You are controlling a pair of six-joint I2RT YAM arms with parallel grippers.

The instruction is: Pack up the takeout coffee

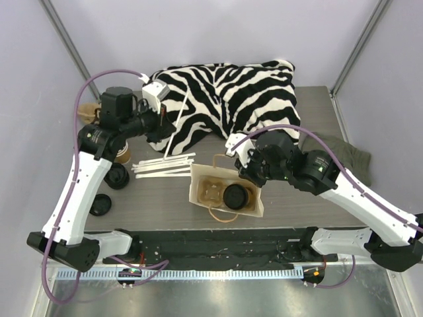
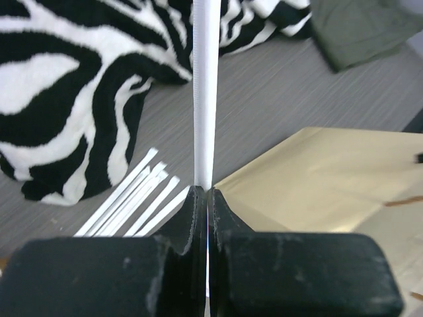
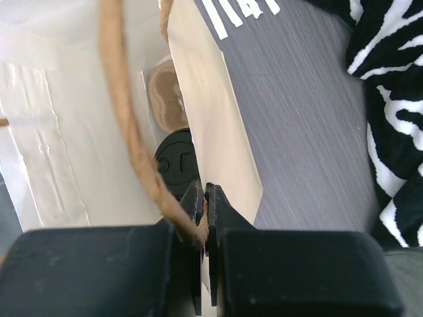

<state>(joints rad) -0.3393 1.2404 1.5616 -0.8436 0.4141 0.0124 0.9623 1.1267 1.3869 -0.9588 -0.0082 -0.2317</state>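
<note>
One straw [image 2: 205,99] fills the left wrist view, rising straight out of the left end effector [image 2: 207,193], whose fingers are pressed flat together on it. Beneath, the loose straws [image 2: 135,195] lie fanned on the table [image 2: 264,105]. The paper bag [image 2: 330,172] sits just to the right, and the zebra blanket [image 2: 66,86] is bunched behind. My read: a single one held clear of the pile so it can go in with the drink.

Over to the right wrist view. The right end effector [image 3: 203,195] is clamped on the bag's rim, the handle cord [image 3: 129,132] running right into the pinch. Down inside, there's the takeout coffee [image 3: 173,162], black lid up, next to an empty well of the cup carrier [image 3: 168,99]. That grip looks meant to hold the mouth open and steady the bag.

Now from the top. The bag stands mid-table, open to the camera. The coffee is seated in the carrier slot nearer the right arm, presumably so it can't tip. The right end effector holds the far rim. The left one is up over the blanket's near edge, its straw slanted, well apart from the bag. So the coffee is in, and the opening is free for the straw.
</note>
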